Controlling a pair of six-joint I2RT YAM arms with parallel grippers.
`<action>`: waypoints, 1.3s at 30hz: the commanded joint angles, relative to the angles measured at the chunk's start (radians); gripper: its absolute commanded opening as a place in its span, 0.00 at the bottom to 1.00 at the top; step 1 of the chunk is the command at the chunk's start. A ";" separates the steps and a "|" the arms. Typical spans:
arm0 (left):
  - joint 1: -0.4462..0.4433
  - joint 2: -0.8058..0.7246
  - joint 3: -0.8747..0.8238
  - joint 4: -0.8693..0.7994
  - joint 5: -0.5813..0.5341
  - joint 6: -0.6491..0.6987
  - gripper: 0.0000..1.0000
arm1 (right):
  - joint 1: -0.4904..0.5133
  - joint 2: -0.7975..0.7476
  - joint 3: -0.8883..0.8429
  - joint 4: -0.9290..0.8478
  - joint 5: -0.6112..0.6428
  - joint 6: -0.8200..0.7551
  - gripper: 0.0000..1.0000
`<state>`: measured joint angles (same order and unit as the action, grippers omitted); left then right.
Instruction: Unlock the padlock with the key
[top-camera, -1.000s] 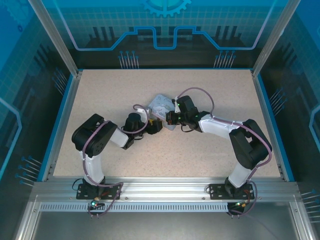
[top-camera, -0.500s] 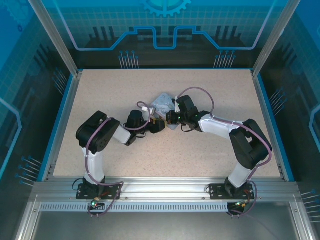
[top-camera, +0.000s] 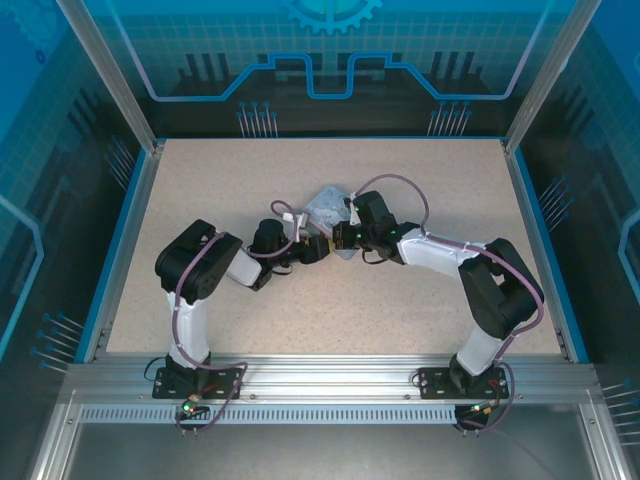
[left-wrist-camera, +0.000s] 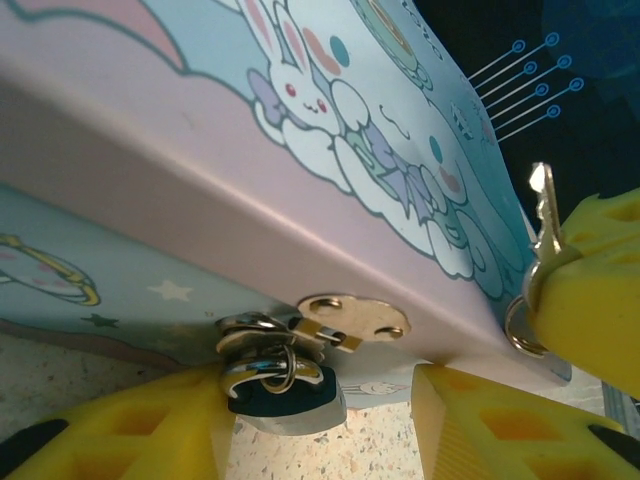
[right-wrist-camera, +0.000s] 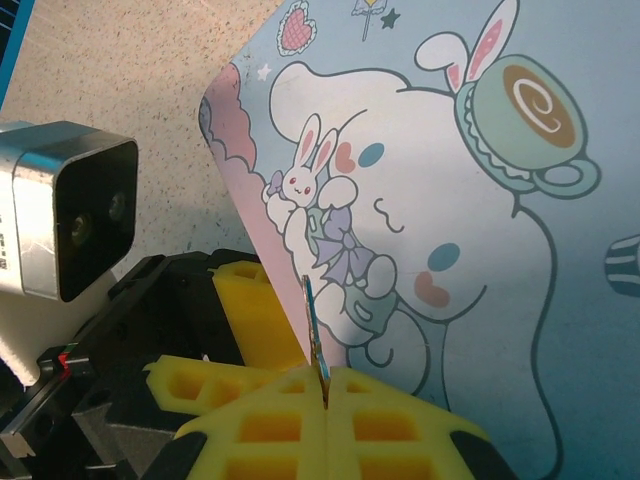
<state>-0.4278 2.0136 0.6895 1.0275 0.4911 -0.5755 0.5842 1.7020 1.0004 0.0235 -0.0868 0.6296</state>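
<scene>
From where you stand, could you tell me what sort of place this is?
Probably a lab robot cell: a speckled table, blue printed panels around it, an aluminium rail along its near edge.

Pastel cartoon-printed tin (left-wrist-camera: 300, 150), silver key (left-wrist-camera: 545, 225), dark teal padlock (left-wrist-camera: 290, 400)

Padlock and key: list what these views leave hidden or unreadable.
- Left wrist: the padlock presents its shackle side; its keyhole is out of sight.
- Right wrist: the key is edge-on, its teeth unreadable, its bow buried in the right gripper.
- Top external: both are too small to make out.
</scene>
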 joint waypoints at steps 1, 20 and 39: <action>-0.005 0.019 0.019 0.052 0.083 -0.099 0.49 | 0.009 0.014 -0.035 -0.103 0.010 0.011 0.00; -0.006 0.030 -0.019 0.155 0.059 -0.262 0.47 | 0.002 0.004 -0.042 -0.086 0.010 0.016 0.00; -0.006 0.034 0.064 -0.021 0.017 -0.154 0.50 | -0.105 -0.092 -0.052 0.002 -0.036 -0.022 0.00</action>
<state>-0.4301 2.0365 0.7311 1.0206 0.5213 -0.7788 0.4923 1.5921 0.9241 0.0170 -0.1097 0.6250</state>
